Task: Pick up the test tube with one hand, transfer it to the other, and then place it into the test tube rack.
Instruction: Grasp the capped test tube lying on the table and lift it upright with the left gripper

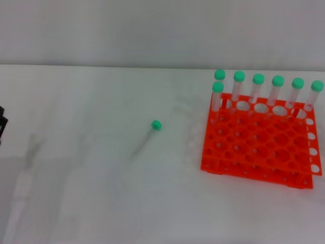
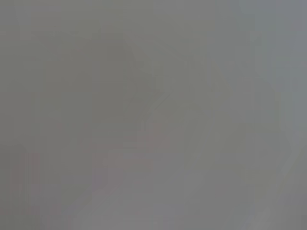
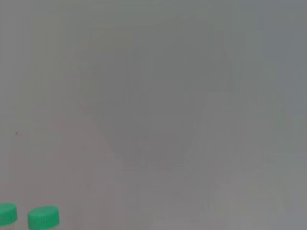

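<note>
Left gripper (image 1: 2, 123) shows only as a dark sliver at the table's (image 1: 76, 203) left edge, well apart from everything; I cannot tell its state. Right gripper is out of view. One tube (image 1: 147, 136) lies flat mid-table, cap (image 1: 156, 124) away from the robot. To its right stands the rack (image 1: 259, 147), seven tubes (image 1: 274, 91) upright along its far side.

Blank pale grey surface (image 2: 153, 115), faint shadows, nothing distinct

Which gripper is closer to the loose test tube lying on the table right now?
Left. The left gripper barely shows at the head view's left edge, far from the test tube; the right gripper is out of view.
</note>
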### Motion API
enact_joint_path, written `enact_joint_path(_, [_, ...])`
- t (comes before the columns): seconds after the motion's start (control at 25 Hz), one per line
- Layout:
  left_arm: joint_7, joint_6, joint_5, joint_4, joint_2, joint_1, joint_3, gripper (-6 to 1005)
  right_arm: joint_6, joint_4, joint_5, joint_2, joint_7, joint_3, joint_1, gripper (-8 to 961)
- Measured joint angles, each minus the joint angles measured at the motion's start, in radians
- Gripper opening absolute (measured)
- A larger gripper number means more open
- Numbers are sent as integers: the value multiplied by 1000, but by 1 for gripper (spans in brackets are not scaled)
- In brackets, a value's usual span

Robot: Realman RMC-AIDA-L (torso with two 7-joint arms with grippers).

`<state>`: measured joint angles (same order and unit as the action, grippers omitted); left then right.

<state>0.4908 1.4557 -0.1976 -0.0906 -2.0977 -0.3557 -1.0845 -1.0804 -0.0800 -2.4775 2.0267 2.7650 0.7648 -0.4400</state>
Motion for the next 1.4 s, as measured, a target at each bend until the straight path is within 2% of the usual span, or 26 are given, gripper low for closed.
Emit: enact_joint_path(1.4, [37, 5, -55, -1, -1, 9, 0, 877, -90, 38, -51, 1, -9, -15, 9, 842])
